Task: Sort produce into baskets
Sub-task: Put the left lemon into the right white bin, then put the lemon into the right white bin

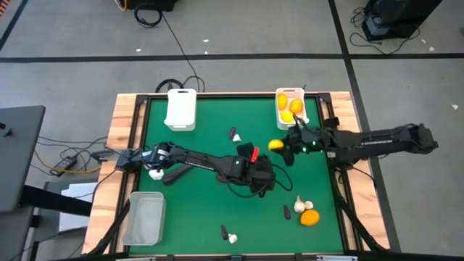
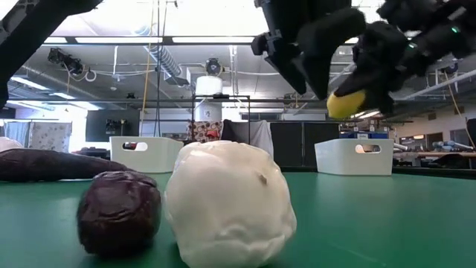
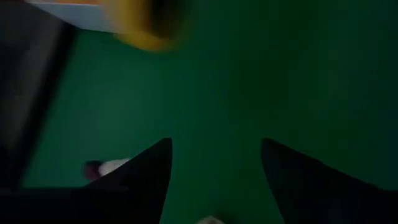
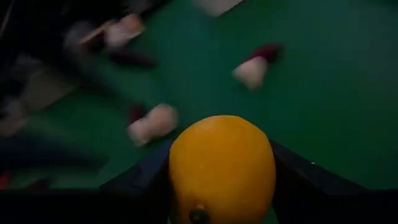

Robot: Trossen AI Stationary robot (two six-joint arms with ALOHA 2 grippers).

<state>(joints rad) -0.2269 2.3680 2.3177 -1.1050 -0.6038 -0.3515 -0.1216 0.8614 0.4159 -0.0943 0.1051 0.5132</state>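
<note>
My right gripper [image 1: 280, 146] is shut on a round yellow citrus fruit [image 4: 221, 168], above the green table just in front of the far right white basket [image 1: 302, 119], which holds several citrus fruits [image 1: 290, 107]. The held fruit also shows in the low view [image 2: 346, 104]. My left gripper [image 3: 214, 165] is open and empty over bare table at mid-table [image 1: 267, 179]. A second white basket [image 1: 181, 109] stands at the far side. A clear basket [image 1: 143, 217] stands near left. My right gripper pinches the yellow citrus fruit by its two opposite sides [image 4: 177, 171] between its two fingers. The fingers reach in from the table's right, slanting down. The fruit is lifted clear of the table.
Loose on the table lie a garlic bulb and eggplant [image 1: 235, 135] at the far middle, a garlic bulb [image 1: 156, 172] and eggplant [image 1: 172, 176] at the left, a pair [image 1: 228, 235] at the near edge, and garlic, an eggplant and an orange fruit [image 1: 309, 217] near right.
</note>
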